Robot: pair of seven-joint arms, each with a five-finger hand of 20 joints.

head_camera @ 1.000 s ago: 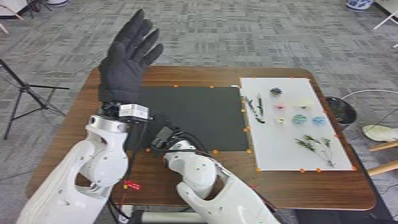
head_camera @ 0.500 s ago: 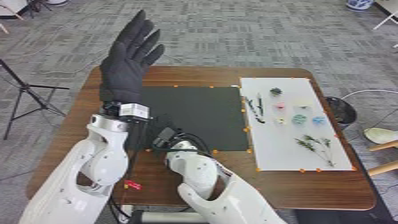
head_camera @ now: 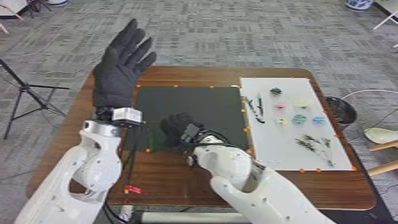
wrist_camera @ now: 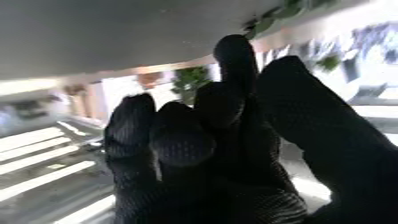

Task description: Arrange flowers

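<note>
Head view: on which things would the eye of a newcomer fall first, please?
Probably on the black-gloved left hand, raised at the upper left, fingers straight. Then on the white sheet at the right, with green sprigs near its near end. The right hand is over the black mat.

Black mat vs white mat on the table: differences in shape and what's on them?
- Shape: the black mat is wider than it is deep; the white mat is a longer, narrower strip.
- Contents: the white mat carries small flower heads and green sprigs; the black mat has the right hand over it.
Shared: both lie flat, with orange tabs along their edges.
</note>
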